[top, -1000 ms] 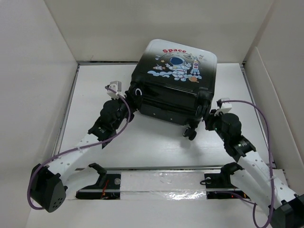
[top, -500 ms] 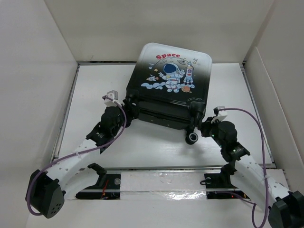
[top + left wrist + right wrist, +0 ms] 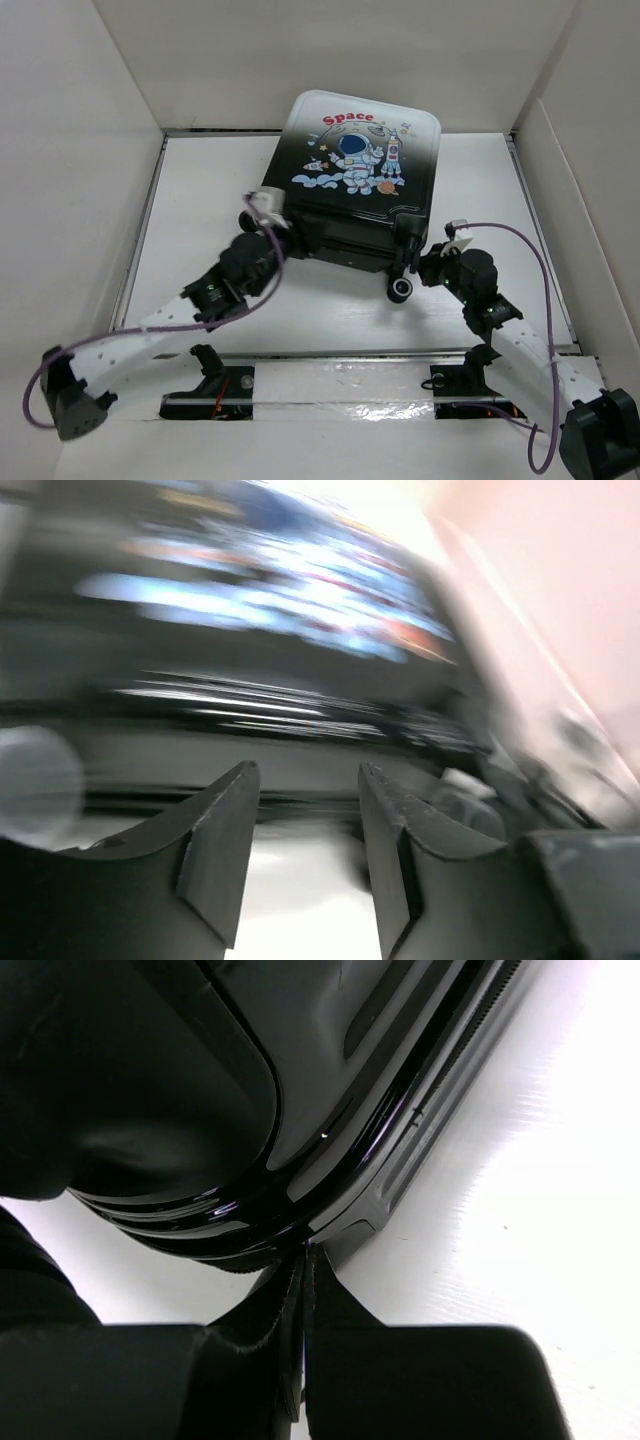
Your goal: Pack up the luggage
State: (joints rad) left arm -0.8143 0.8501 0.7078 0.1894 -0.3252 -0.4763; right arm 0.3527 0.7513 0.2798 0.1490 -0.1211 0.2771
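The luggage (image 3: 360, 150) lies closed at the back middle of the white table, astronaut and red "Space" facing up, one wheel (image 3: 401, 289) sticking out at its near right corner. My left gripper (image 3: 288, 230) is at the case's near left side, open, with only white table between its fingers (image 3: 305, 775); that view is blurred, the luggage (image 3: 300, 600) just ahead. My right gripper (image 3: 420, 264) is at the near right corner beside the wheel. Its fingers are shut, with the tips (image 3: 303, 1252) pressed against the seam of the glossy black shell (image 3: 330, 1090). They pinch nothing.
White walls stand on the left (image 3: 80, 200), the right (image 3: 590, 200) and behind the case. A rail with silver tape (image 3: 340, 385) runs along the near edge between the arm bases. White table (image 3: 200, 180) lies left of the case.
The luggage has slid left and turned slightly. My left gripper moved right along its near edge and its jaws narrowed a little. My right gripper followed left, still shut at the corner.
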